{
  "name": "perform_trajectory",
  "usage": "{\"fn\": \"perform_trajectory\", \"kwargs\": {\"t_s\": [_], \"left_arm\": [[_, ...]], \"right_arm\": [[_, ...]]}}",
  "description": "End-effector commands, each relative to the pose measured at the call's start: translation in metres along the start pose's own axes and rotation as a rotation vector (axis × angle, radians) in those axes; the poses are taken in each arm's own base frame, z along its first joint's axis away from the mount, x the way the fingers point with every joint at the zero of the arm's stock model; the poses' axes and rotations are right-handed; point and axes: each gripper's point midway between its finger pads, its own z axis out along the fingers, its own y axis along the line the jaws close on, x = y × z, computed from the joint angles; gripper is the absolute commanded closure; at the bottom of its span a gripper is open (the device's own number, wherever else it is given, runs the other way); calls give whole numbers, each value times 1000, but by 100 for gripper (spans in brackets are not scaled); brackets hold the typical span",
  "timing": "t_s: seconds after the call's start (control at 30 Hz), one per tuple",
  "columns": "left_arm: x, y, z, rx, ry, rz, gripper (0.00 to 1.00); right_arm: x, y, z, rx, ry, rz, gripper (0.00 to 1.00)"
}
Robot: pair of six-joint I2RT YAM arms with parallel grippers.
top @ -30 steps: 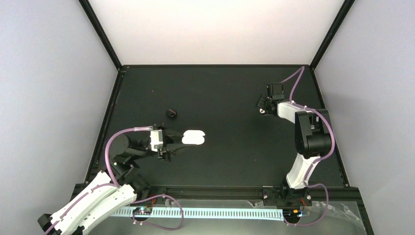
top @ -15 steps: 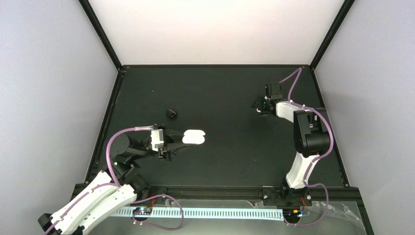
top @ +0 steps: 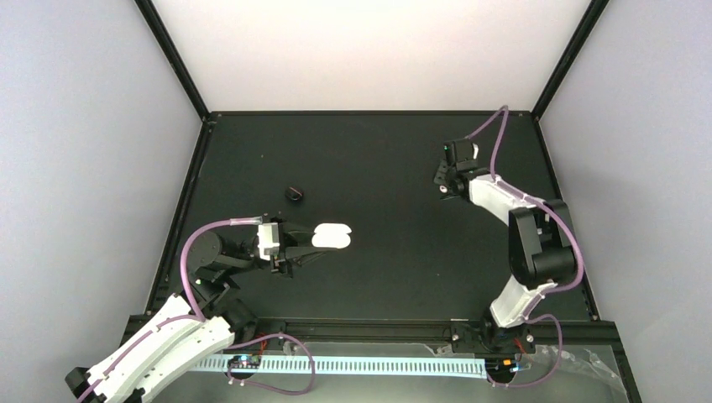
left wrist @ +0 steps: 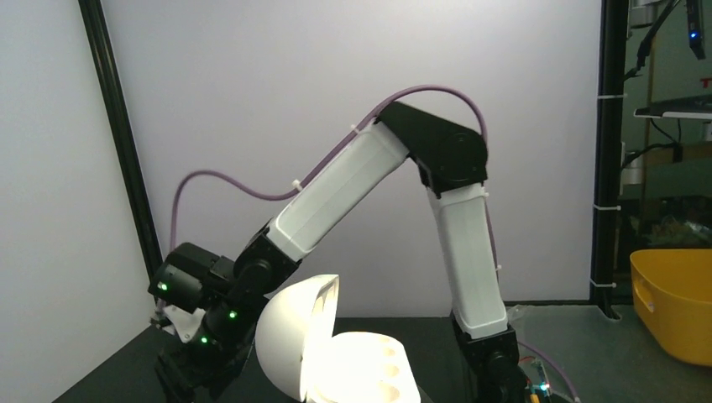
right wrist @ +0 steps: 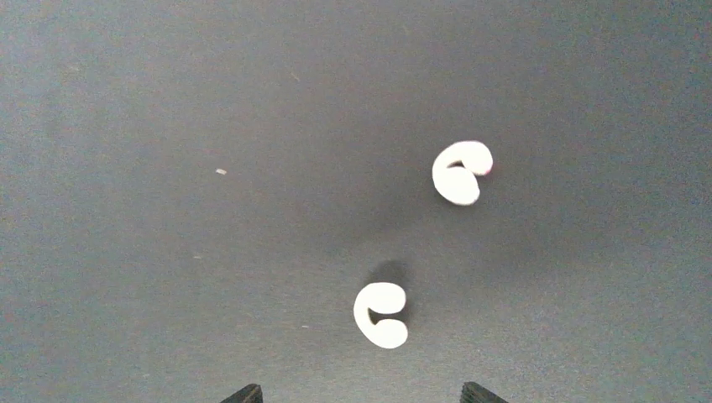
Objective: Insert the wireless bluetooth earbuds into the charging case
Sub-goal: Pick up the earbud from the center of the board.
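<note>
At the far right of the desk (top: 378,151), the right gripper (right wrist: 359,395) hangs above the two earbuds with its jaws wide apart, holding and touching nothing. Only its two tips show at the bottom edge of the wrist view. The earbuds are small, white and curled, and lie near each other but apart on the dark surface. The nearer earbud (right wrist: 382,314) is just ahead of the gap between the tips, and the farther earbud (right wrist: 461,172) lies beyond it to the right.

The likeliest trouble is the pinch itself. A bud this tiny and rounded will probably squirt sideways if the jaws close off-centre, or get pushed along the desk rather than lifted. A careless descent could also knock the second bud.

The charging case (top: 332,236) is held open in the air well apart, over the left half of the desk, so any loosely held bud has a long carry in which to drop. It would also have to arrive turned to suit its socket.

The left gripper (top: 295,248) is closed and appears clamped on the case's left end. If that hold slips, the case could shift or its raised lid (left wrist: 298,336) could fall.
</note>
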Motion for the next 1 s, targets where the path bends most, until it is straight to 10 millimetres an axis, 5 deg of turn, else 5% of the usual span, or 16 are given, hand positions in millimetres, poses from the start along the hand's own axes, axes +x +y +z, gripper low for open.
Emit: {"fn": "perform_trajectory", "kwargs": {"t_s": [0.0,0.23,0.57,0.97], "left_arm": [[-10,-3,-2,3,-33,11,99],[-10,-3,-3,3,-34,13,98],[-12,-4,-5,-1,-39,24,98],[-11,-4,-4,0,-35,24,98]], "right_arm": [[-41,23,-46,100,-256,-141,37],[-25,74,-22,-36,-78,-269,40],[-3,48,14,31,38,-260,53],[-3,30,34,62,78,-231,55]]}}
